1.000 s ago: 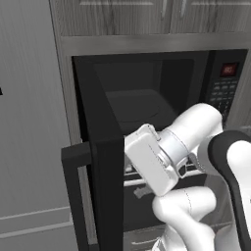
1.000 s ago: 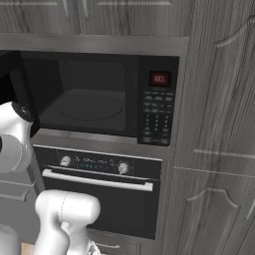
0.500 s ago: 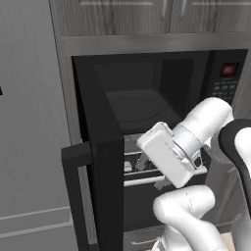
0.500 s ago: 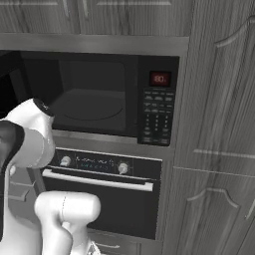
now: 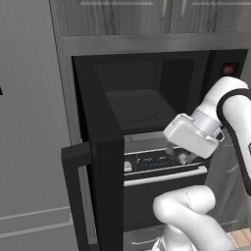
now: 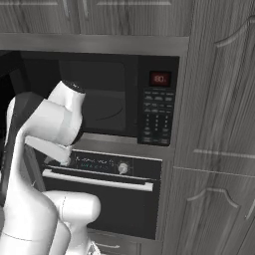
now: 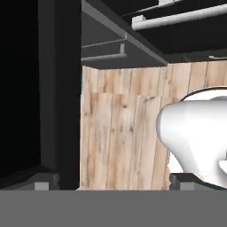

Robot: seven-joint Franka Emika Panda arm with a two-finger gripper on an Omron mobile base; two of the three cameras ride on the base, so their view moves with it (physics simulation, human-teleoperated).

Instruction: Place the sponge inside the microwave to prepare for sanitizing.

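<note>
The microwave (image 5: 147, 100) stands open, its black door (image 5: 105, 162) swung out to the left. Its round turntable (image 5: 133, 112) shows inside the dark cavity, and nothing is visible on it. The button panel (image 6: 157, 119) with the red display (image 6: 160, 78) is at its right. My gripper (image 5: 179, 155) hangs just below the cavity's front edge, pointing down in front of the oven's control strip. In the hand view my gripper (image 7: 113, 185) is open, its fingertips (image 7: 42, 186) wide apart with nothing between them. The sponge is out of view.
A black oven (image 6: 102, 199) with knobs and a silver bar handle (image 6: 97, 180) sits directly under the microwave. Tall grey wood cabinets (image 6: 219, 149) flank the right side. The open door's edge (image 7: 57, 93) and a light wood floor (image 7: 119, 142) lie below the hand.
The hand has swung to the right, from in front of the open door's edge to below the cavity's right half. The jaws have stayed open.
</note>
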